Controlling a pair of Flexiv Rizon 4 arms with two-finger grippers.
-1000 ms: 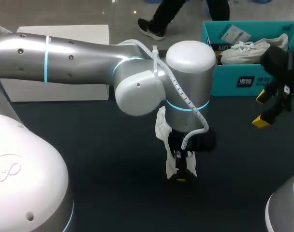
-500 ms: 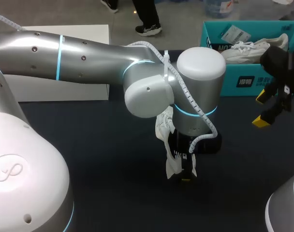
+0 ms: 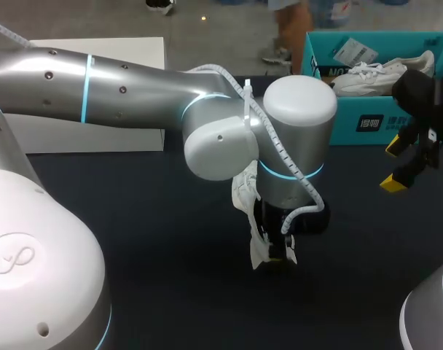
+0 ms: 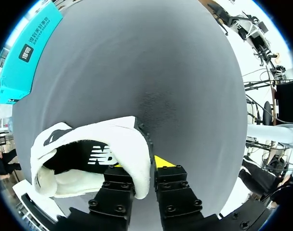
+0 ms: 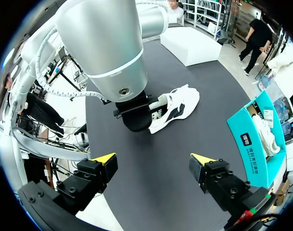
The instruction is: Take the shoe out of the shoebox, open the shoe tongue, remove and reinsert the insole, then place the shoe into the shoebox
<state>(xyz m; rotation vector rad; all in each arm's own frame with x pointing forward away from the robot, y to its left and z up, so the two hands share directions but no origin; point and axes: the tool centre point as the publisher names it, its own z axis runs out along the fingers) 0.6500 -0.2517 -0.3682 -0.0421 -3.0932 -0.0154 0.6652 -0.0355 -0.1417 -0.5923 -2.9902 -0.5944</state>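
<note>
- Shifted a bit twd 4 o'clock vs 1 s ago: our L arm [image 3: 134, 80], not the shoe [image 3: 245, 197].
- L gripper [image 4: 145, 166] clamped on shoe's heel wall, at table [image 3: 170, 240] centre.
- R gripper [image 5: 153, 159] wide open, empty, at 3 o'clock by box [image 3: 367, 124].

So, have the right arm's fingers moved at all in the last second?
No. The right arm's fingers hang at the same spot in front of the teal shoebox, as in both earlier pictures.
</note>
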